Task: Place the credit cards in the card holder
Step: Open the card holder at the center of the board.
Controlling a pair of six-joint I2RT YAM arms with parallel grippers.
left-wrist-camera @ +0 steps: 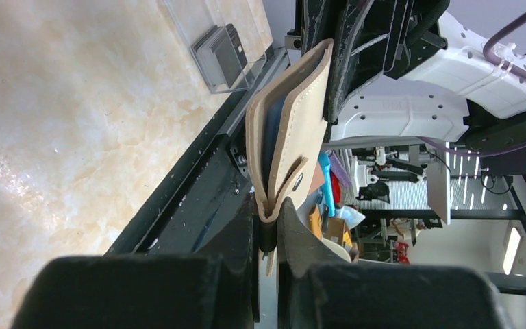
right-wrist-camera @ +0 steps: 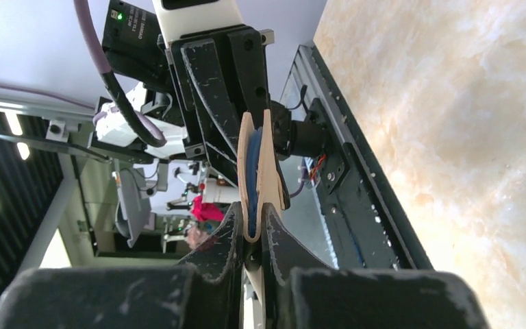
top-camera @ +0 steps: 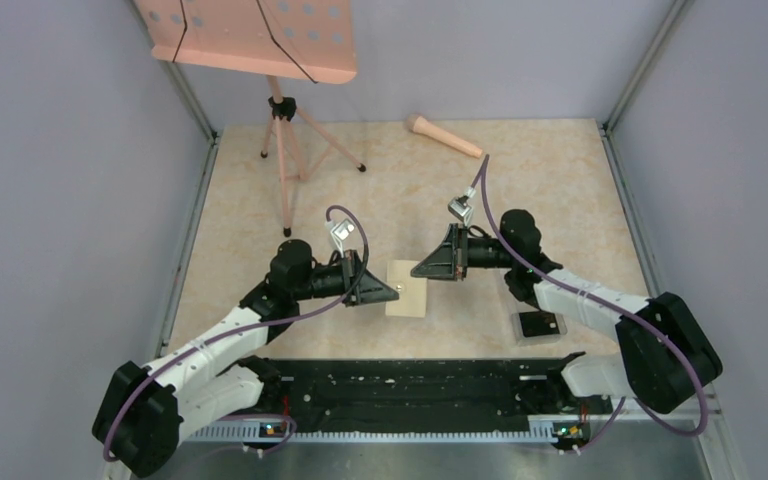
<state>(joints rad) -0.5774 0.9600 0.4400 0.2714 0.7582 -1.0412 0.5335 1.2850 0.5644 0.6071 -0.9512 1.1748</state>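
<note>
The card holder is a tan folded wallet held off the table between both arms, folded nearly flat with a blue lining showing inside. My left gripper is shut on its left edge, near the snap dot. From the opposite side my right gripper is shut on the other edge. The credit cards are dark cards lying in a clear plastic box on the table by the right arm's base.
A pink music stand on a tripod stands at the back left. A pink microphone lies at the back. A black rail runs along the near edge. Grey walls enclose the marble table.
</note>
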